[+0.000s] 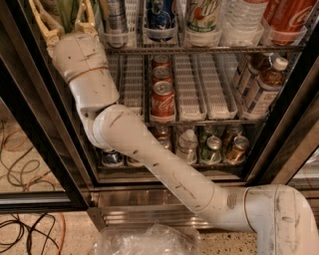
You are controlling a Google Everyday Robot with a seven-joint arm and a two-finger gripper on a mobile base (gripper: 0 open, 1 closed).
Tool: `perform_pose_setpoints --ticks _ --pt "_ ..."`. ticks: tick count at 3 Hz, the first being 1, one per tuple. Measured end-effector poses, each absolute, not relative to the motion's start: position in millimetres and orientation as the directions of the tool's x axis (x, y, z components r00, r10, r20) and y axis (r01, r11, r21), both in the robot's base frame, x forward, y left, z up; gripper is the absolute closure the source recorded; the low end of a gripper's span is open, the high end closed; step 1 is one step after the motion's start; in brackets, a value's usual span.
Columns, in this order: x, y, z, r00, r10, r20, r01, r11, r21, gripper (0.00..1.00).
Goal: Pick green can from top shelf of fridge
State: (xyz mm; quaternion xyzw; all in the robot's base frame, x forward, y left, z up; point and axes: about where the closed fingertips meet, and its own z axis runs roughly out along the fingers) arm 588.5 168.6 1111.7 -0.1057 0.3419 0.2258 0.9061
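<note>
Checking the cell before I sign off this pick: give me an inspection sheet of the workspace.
Surface: grey wire top shelf with white lane trays, holding tall cans and bottles.
Job's things: tall slim green can at the shelf's left end; black-framed drinks fridge.
Clutter: short red cola cans on the rack below; crumpled clear plastic at bottom.
Grippers: beige gripper at top left, around the green can.
Cables: black and orange cables on floor, left.
Surroundings: speckled floor.
</note>
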Motion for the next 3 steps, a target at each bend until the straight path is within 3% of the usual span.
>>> perform_pose_setpoints --ticks 3 --pt "568.5 148.9 1086.8 0.654 0.278 -0.703 -0.497 0.859 -0.123 1.0"
